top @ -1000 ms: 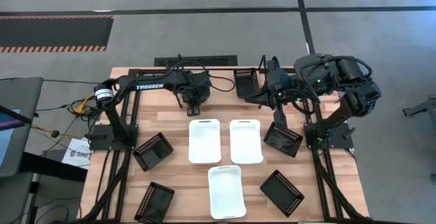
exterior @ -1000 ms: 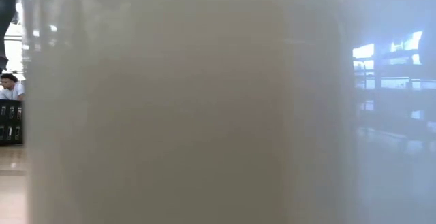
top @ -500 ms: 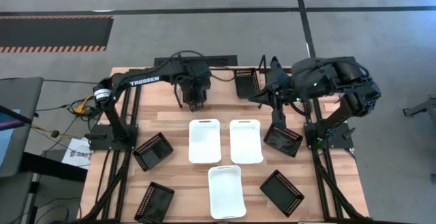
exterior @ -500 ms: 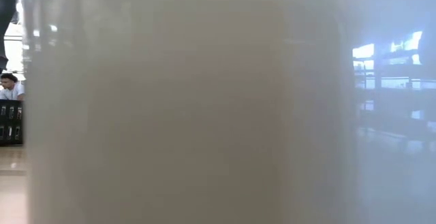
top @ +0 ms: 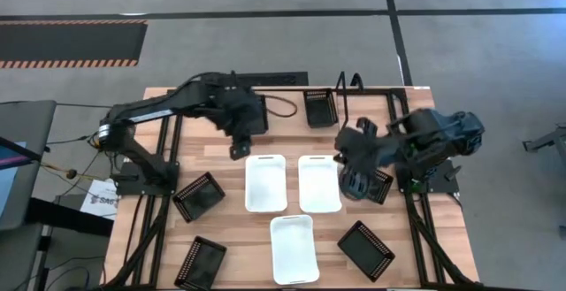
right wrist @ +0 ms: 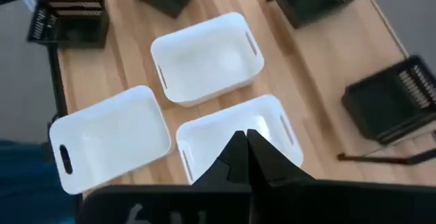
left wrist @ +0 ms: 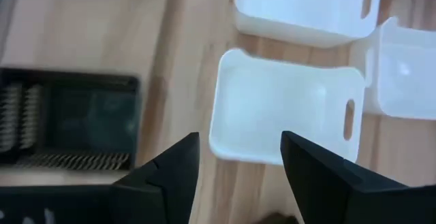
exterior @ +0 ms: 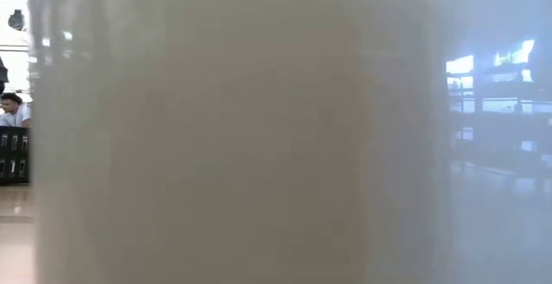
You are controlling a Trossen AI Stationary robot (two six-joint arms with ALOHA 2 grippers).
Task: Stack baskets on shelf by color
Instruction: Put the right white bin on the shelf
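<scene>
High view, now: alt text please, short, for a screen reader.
Seen from above, three white baskets sit in the middle of a wooden table, with black mesh baskets scattered around them. The left gripper hangs open by the far-left white basket; the right gripper is shut over the cluster's right side.

Three white baskets [top: 265, 183] and six black baskets [top: 198, 195] sit on the table [top: 221, 158].

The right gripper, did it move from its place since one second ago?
Yes. In the high view the right gripper has swung toward the table's near edge, from beside the black basket by the shelf down to the right white basket.
</scene>
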